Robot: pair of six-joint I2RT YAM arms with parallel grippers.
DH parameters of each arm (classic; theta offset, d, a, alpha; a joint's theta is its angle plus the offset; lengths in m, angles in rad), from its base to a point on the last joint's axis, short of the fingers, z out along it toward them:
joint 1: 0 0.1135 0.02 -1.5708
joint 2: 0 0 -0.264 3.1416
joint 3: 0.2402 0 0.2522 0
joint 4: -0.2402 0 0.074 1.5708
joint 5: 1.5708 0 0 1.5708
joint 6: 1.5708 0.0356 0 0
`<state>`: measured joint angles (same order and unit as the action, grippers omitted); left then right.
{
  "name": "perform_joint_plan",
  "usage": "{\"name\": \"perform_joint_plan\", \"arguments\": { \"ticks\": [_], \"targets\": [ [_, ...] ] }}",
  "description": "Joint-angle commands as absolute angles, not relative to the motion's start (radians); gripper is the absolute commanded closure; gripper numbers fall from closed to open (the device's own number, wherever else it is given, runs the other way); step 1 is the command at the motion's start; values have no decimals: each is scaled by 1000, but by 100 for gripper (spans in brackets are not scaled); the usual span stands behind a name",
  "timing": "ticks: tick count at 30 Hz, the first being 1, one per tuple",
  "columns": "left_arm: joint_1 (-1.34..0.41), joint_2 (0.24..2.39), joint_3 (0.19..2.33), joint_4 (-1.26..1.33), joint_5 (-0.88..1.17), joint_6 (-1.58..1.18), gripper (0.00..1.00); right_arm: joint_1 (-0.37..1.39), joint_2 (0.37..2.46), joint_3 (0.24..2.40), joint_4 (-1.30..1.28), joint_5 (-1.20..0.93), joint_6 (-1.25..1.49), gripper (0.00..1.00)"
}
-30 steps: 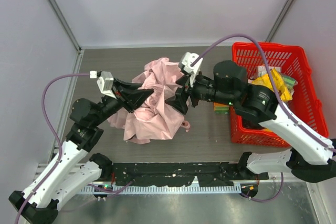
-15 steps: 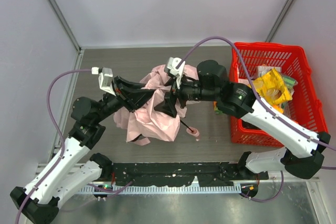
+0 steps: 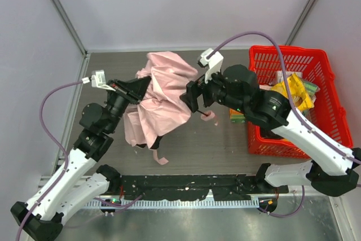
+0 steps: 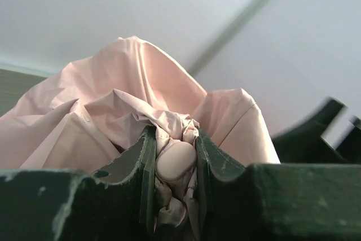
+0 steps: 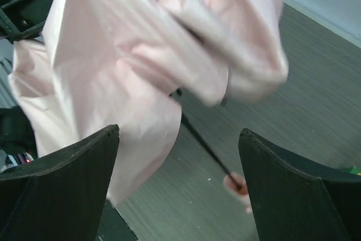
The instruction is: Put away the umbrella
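The pale pink umbrella (image 3: 163,97) hangs crumpled at the table's middle, held up by my left gripper (image 3: 140,87). In the left wrist view the left gripper (image 4: 174,139) is shut on a bunch of pink fabric with a rounded pale tip (image 4: 176,161). My right gripper (image 3: 192,97) is just right of the umbrella, open and empty. In the right wrist view the right gripper (image 5: 179,131) stands wide, with the umbrella (image 5: 124,55) ahead and a dark rib ending in a pink tip (image 5: 237,183) over the table. The narrow pink strap (image 3: 159,158) trails at the front.
A red basket (image 3: 327,77) stands at the right with a yellow packet (image 3: 291,90) and other items in it. A small green and orange thing (image 3: 237,117) lies beside its left wall. Grey walls close in the back and sides.
My left gripper has carried the umbrella left and back. My right gripper has opened a little wider and is now off the fabric.
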<state>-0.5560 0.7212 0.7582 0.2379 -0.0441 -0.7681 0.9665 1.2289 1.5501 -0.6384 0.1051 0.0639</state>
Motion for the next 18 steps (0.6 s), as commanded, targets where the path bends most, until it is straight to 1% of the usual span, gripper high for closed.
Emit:
{"name": "perform_joint_plan", "arguments": {
  "ticks": [1, 3, 4, 5, 6, 7, 9, 10, 13, 16, 18],
  "targets": [
    [-557, 689, 735, 408, -351, -710, 100, 971, 1149, 1496, -589, 196, 234, 9],
    [-557, 686, 719, 454, -376, -686, 100, 969, 1120, 1447, -496, 219, 319, 10],
    [-557, 684, 716, 468, -385, -683, 100, 971, 1108, 1407, -454, 191, 374, 17],
    [-557, 684, 715, 474, -393, -678, 100, 971, 1111, 1381, -369, 116, 400, 19],
    [-557, 683, 716, 476, -399, -675, 100, 969, 1115, 1338, -330, 88, 449, 24],
    [-557, 680, 716, 477, -403, -673, 100, 973, 1129, 1301, -266, 69, 471, 26],
    [-557, 669, 710, 486, -414, -675, 100, 971, 1138, 1264, -207, 92, 532, 36],
    [-557, 666, 707, 489, -417, -680, 100, 971, 1138, 1252, -193, 107, 555, 37],
    [-557, 657, 701, 492, -423, -684, 100, 969, 1144, 1204, -91, 120, 629, 35],
    [-557, 657, 699, 499, -428, -692, 100, 969, 1166, 1197, -61, 112, 670, 35],
    [-557, 657, 699, 505, -428, -701, 100, 969, 1187, 1200, -54, 103, 686, 39]
  ]
}}
